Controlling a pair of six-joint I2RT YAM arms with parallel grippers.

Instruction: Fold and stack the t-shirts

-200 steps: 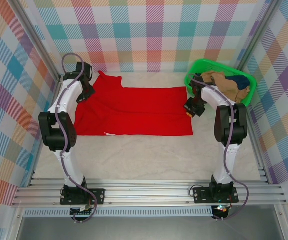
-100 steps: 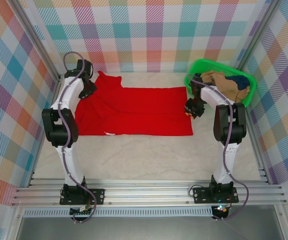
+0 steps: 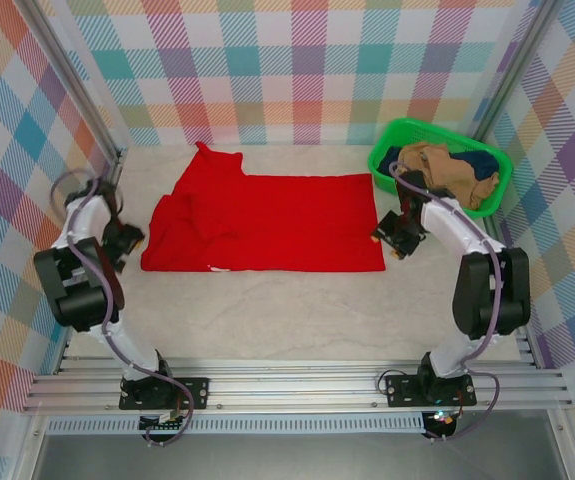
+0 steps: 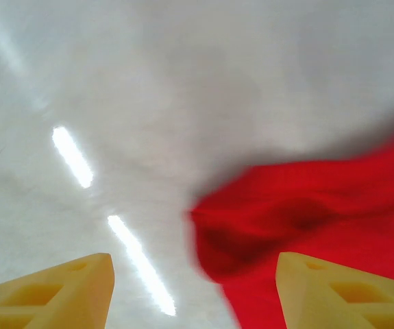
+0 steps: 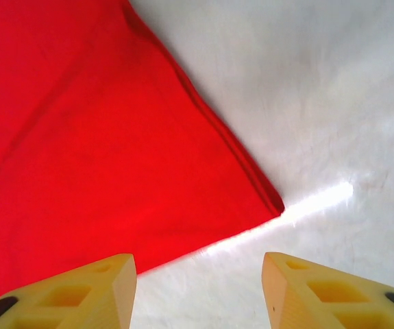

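Left gripper and right gripper are being held part open and empty, the right near the green basket, the left well away. Spread beside that basket, the red t-shirt is being judged light and limp, best pinched at its corners.

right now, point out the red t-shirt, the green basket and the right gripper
red t-shirt (image 3: 277, 225), top external view, middle of its flat body
green basket (image 3: 378, 160), top external view, its left rim
right gripper (image 5: 197, 264), right wrist view, midway between its yellow fingertips
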